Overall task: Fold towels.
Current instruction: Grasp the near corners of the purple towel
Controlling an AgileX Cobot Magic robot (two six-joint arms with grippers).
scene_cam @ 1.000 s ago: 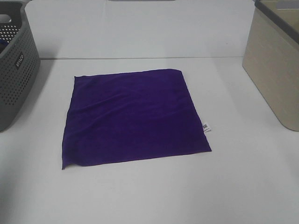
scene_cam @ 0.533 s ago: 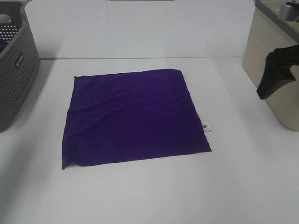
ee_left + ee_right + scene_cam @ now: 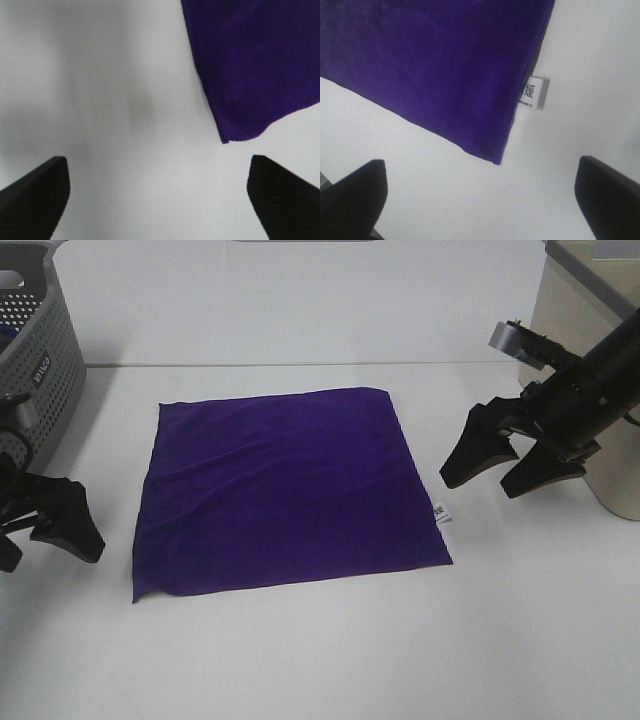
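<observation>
Purple towel [image 3: 285, 490] lies flat at the tabletop [image 3: 320, 650] centre. The left hand [image 3: 38, 540] and right hand [image 3: 485, 480], both spread open, flank its side edges, apparently poised to pinch the near corners.

A single deep purple towel [image 3: 285, 490] lies spread flat and unfolded in the middle of the white tabletop [image 3: 300, 660] — roughly square, one layer, its edges a little skewed to the table's. Soft ripples cross its far-left part, and the near-left corner juts out slightly. A small white tag [image 3: 441, 512] with dark print sticks out from the right edge — close to the near-right corner.
</observation>
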